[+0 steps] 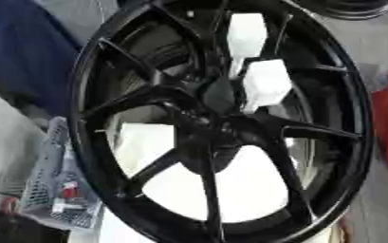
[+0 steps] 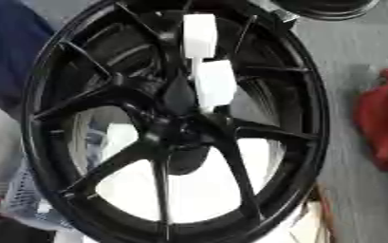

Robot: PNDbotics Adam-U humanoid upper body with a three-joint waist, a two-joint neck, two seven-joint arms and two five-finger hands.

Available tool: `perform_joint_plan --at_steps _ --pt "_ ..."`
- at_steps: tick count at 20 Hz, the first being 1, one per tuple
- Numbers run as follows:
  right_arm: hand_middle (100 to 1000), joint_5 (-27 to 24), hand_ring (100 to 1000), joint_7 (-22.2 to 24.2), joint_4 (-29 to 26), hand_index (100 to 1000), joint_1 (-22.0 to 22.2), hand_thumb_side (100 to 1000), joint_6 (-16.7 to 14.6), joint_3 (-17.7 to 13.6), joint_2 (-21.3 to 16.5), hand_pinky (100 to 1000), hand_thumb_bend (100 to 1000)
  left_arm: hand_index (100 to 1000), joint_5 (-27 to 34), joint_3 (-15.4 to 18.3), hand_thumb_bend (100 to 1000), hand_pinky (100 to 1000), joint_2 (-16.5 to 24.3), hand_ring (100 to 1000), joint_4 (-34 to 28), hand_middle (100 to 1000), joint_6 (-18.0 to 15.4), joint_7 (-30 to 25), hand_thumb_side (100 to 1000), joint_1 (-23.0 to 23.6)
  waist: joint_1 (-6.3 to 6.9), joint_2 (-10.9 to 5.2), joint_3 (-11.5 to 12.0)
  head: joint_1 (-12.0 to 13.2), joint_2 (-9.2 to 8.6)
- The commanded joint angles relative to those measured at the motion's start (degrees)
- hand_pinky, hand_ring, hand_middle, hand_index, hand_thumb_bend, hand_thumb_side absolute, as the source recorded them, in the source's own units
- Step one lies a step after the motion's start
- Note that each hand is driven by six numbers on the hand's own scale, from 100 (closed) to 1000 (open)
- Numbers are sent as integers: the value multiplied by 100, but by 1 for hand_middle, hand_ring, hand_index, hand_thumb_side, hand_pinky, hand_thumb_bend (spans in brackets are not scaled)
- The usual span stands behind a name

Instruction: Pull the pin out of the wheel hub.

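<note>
A large black spoked wheel (image 1: 130, 61) fills both views, standing tilted. Its hub (image 1: 222, 130) lies a little below the middle, where the spokes meet. Just above the hub, in front of the spokes, two white blocky pieces show: one higher up (image 1: 246, 33) and one lower (image 1: 267, 83), the higher one on a thin stem. I cannot tell whether they are the pin. A dark rounded shape (image 2: 180, 95) sits beside the lower piece, against the hub. I can make out neither hand against the black wheel.
A grey mesh basket (image 1: 51, 190) with small items stands at the lower left. Blue cloth (image 1: 18, 52) hangs at the left, and a red thing (image 2: 383, 123) lies at the right. Part of another dark wheel (image 2: 329, 9) shows at the top right. A white surface (image 1: 230, 190) shows through the spokes.
</note>
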Motion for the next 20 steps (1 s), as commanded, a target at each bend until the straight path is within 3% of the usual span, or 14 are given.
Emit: perform_joint_plan --at_steps 1,10,13,17,20 --pt "756 -46 758 -43 9 820 -49 480 -15 -108 -237 824 100 789 -11 75 160 919 63 541 -117 638 -2 13 967 -7 35 -175 -10 8 -35" --pt "755 -36 756 -59 28 820 -23 479 -18 -104 -235 824 100 790 7 82 164 920 46 543 -117 638 4 21 965 -2 23 -201 -12 7 -52" --pt "756 23 757 56 -27 823 9 419 55 -34 -259 823 100 790 11 77 164 920 44 544 -117 638 11 15 966 -11 9 -201 -5 9 -63" --pt "761 414 767 757 -388 827 68 253 395 188 -340 819 100 790 12 71 164 920 45 543 -117 638 17 4 965 -23 -4 -201 25 -14 -78" --pt "766 799 774 1531 -671 832 58 200 671 362 -386 817 100 790 14 68 166 920 48 543 -117 638 21 -1 965 -22 -23 -209 50 -40 -72"
